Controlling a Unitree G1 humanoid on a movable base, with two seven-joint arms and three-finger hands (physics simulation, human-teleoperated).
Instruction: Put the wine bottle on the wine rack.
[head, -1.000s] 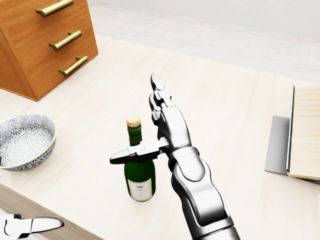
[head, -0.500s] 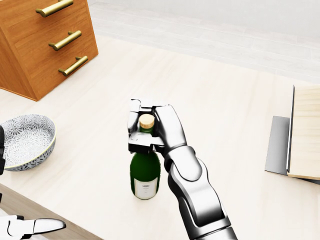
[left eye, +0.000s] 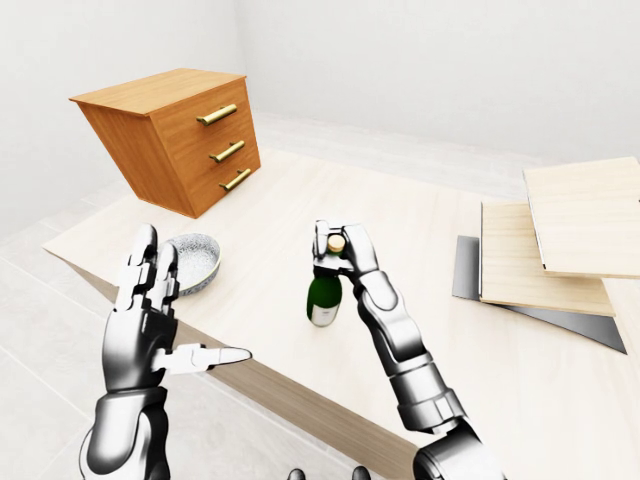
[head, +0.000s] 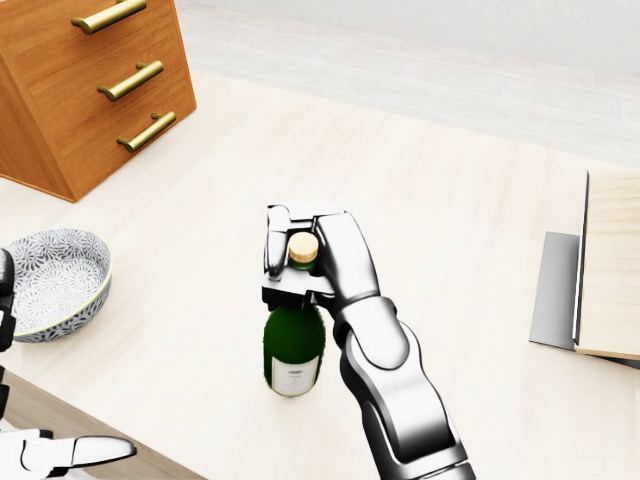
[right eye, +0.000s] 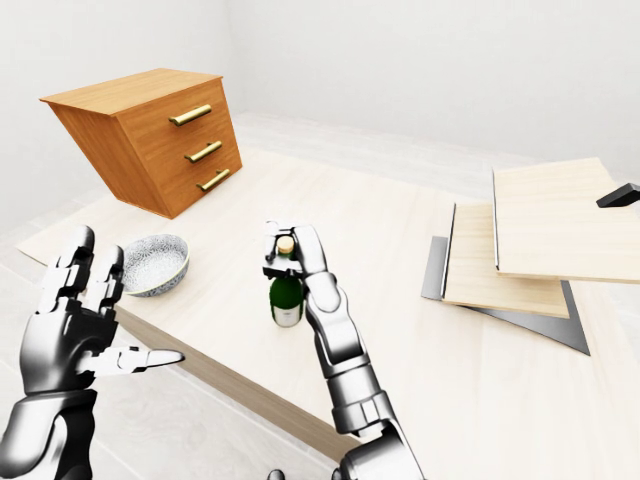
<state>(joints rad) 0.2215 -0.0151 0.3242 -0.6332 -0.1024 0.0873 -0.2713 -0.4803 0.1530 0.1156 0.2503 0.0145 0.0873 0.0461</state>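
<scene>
Since a second ago, when our right hand (head: 300, 265) was spread flat beside the wine bottle (head: 293, 350), its fingers have curled in and now clench the bottle's neck just under the cork (head: 303, 246); over the last half second the bottle has shifted only slightly in the head view. We see the bottle standing upright on the pale wooden table (head: 440, 200), near its middle, label facing us. Our left hand (left eye: 150, 320) hangs released off the near left edge of the table, fingers (left eye: 145, 262) stretched upward and thumb pointing right, touching nothing. Left of the bottle, near the table's edge, sits a patterned bowl (head: 50, 282), well apart from it. Farther left and far from us stands a wooden drawer chest (left eye: 180, 135) with three brass handles. On the right side of the table lie stacked light wooden boards (left eye: 560, 235) over a grey sheet (left eye: 467, 268).
</scene>
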